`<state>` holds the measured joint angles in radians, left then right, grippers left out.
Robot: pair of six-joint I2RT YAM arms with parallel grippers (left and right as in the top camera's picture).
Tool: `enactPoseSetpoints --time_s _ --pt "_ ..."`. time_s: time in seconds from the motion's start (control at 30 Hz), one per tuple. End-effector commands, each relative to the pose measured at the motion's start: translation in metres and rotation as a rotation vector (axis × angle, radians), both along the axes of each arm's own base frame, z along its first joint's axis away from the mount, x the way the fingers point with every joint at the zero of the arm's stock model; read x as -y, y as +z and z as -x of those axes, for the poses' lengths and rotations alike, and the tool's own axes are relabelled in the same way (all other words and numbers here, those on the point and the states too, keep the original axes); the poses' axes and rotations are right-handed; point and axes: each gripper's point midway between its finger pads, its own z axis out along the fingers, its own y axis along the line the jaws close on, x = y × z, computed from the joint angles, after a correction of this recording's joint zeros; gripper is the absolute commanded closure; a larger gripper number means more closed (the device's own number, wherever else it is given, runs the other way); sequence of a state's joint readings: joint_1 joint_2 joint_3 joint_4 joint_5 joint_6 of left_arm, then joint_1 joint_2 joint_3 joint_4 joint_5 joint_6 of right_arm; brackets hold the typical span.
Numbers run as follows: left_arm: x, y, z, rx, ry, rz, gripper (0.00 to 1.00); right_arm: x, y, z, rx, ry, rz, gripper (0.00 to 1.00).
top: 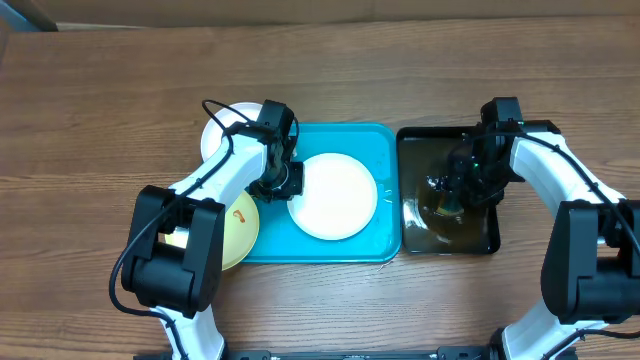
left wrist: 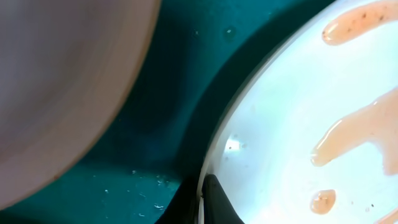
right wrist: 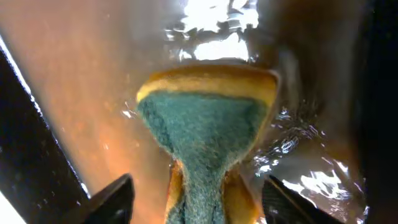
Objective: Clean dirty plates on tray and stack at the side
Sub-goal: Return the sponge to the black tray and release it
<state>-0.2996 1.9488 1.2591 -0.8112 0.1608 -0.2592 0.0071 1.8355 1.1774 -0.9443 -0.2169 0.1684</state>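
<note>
The turquoise tray lies mid-table with a white plate on it. My left gripper is shut on that plate's left rim. In the left wrist view the fingers pinch the rim and orange-red smears show on the plate. A second white plate lies past the tray's back left corner. A yellow-green plate with an orange smear lies left of the tray. My right gripper is down in the black tray, opening over a yellow and green sponge in brownish water.
The black tray holding water stands right of the turquoise tray, almost touching it. A blurred pale plate edge fills the upper left of the left wrist view. Wooden table lies all around.
</note>
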Motion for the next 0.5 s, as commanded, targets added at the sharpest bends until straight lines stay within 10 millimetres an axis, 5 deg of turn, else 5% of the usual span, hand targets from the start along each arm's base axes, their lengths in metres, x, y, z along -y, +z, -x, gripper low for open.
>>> enactPoseSetpoints --time_s 0.0,0.23,0.47 --pt "0.0 -0.004 0.007 -0.058 -0.002 -0.01 0.96 0.003 0.019 -0.009 0.013 -0.02 0.006 0.23" --pt "-0.016 0.041 -0.01 -0.045 0.017 -0.137 0.96 0.024 0.083 -0.034 0.056 -0.071 0.023 0.0" --pt "-0.02 0.078 -0.029 0.013 0.023 -0.175 0.96 0.067 0.095 -0.05 0.118 -0.146 0.135 0.0"
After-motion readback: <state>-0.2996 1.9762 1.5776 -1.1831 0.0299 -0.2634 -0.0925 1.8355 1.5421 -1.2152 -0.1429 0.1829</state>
